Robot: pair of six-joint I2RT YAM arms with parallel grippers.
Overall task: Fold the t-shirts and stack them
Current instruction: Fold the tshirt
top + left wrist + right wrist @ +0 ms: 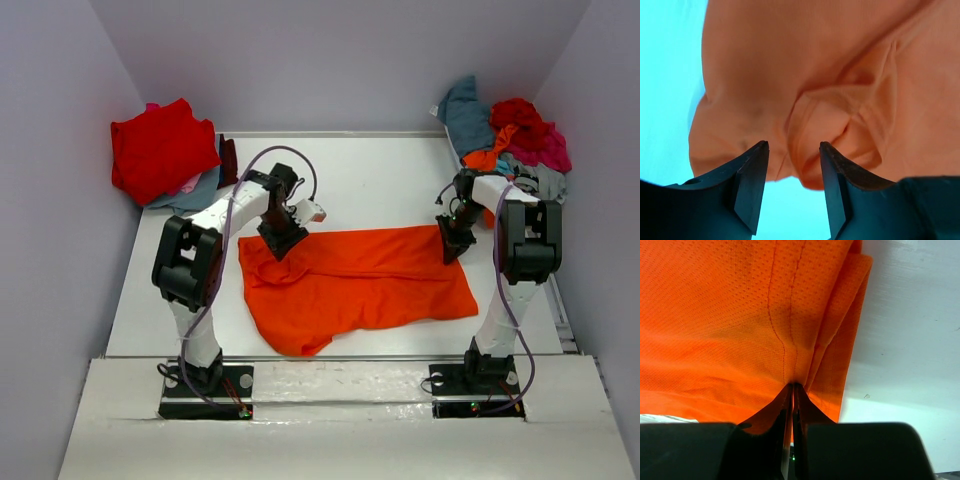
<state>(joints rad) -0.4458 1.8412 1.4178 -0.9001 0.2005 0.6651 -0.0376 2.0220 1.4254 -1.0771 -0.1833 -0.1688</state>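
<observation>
A bright orange t-shirt (360, 285) lies spread across the middle of the white table. My left gripper (280, 245) is at its crumpled far left corner, open, jaws hovering above a bunched fold of the orange cloth (810, 165) without pinching it. My right gripper (452, 248) is at the shirt's far right corner and is shut on the hem of the orange cloth (790, 330), which puckers at the tips. A folded red t-shirt (160, 148) sits on a stack at the back left. A heap of unfolded shirts (510, 135), teal, red, magenta and grey, lies at the back right.
Grey and pink cloth (190, 190) shows under the red shirt. Lilac walls (60, 200) close in the table on three sides. The table's near edge (340, 357) runs just beyond the arm bases.
</observation>
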